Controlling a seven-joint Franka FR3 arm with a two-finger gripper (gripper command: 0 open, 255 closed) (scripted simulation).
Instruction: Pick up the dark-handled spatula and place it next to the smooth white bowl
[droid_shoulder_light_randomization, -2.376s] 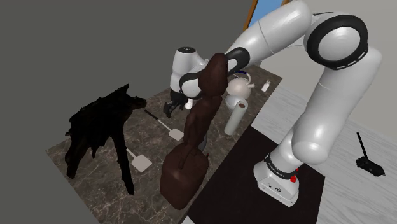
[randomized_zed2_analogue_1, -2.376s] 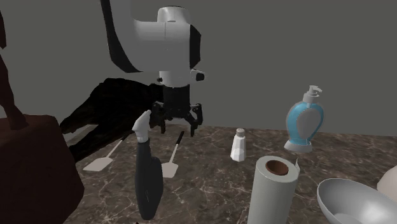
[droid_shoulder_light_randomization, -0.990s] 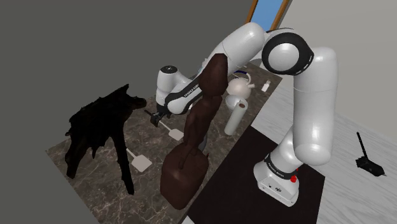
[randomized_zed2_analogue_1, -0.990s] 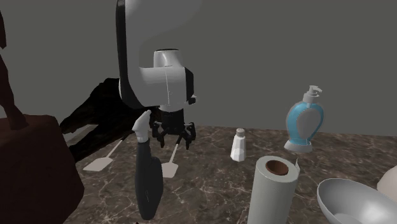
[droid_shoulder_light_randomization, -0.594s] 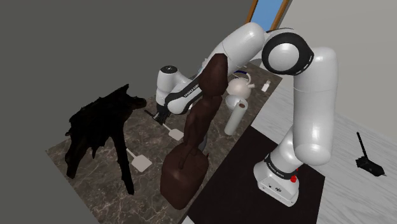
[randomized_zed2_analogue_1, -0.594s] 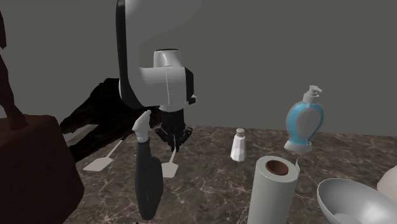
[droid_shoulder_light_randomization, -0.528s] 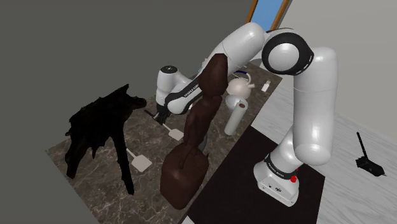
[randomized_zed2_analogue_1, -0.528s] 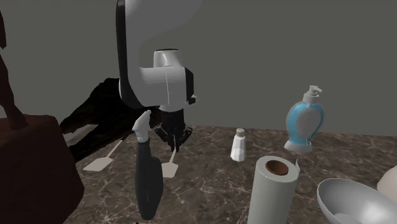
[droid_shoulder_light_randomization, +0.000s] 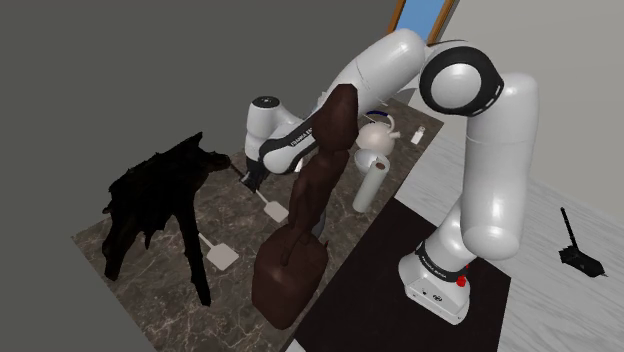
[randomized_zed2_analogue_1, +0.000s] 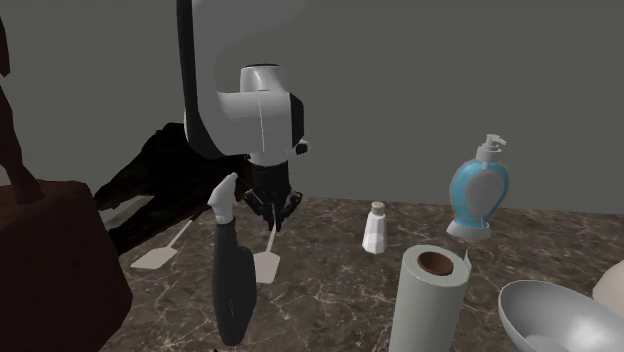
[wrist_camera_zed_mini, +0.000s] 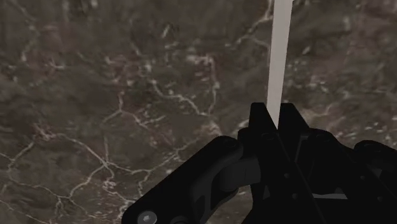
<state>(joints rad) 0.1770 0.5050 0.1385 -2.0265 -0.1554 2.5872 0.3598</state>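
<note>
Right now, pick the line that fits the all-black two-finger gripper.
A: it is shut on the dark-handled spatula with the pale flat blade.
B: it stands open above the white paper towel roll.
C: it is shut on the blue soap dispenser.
A: in the wrist view the gripper has both fingers clasped on the spatula, whose pale shaft runs out from between them over the dark marbled countertop.
</note>
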